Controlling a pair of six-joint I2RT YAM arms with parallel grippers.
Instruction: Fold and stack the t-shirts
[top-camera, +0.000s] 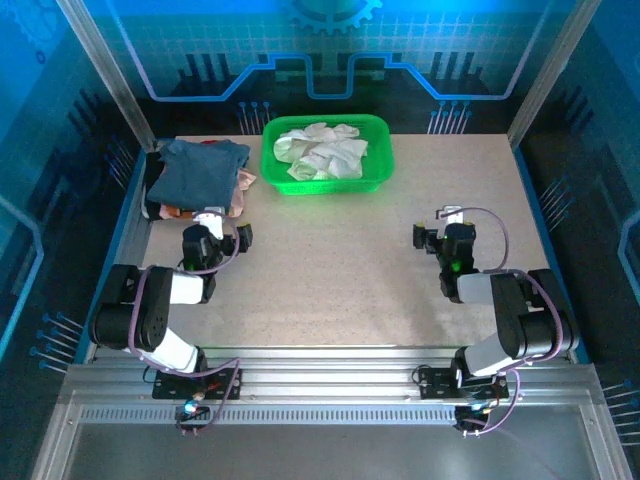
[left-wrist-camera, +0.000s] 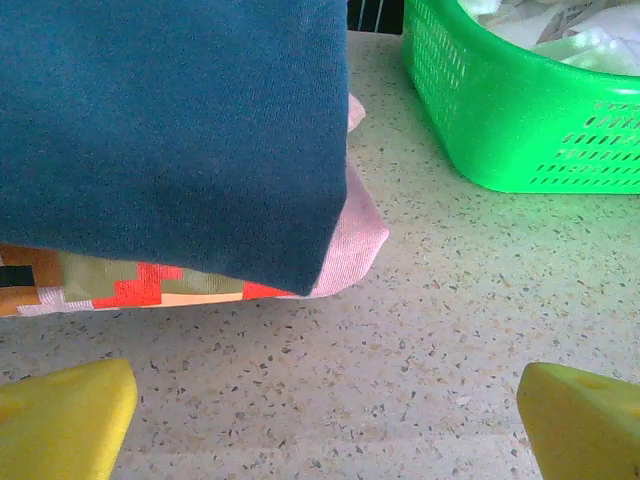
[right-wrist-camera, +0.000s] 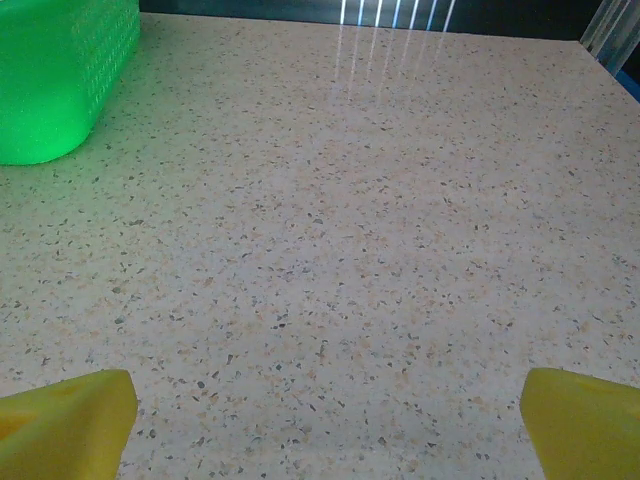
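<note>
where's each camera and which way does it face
Top external: above, behind the bases, looking down at the speckled table; both arms, left end effector, right end effector show.
Left wrist: low, facing the folded slate-blue cloth t-shirt; own yellow fingertips.
Right wrist: low, facing bare table; own yellow fingertips.
Shared: all three see the green plastic mesh basket.

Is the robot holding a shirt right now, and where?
Nothing is held. The left tool and the right tool are both open and empty.
</note>
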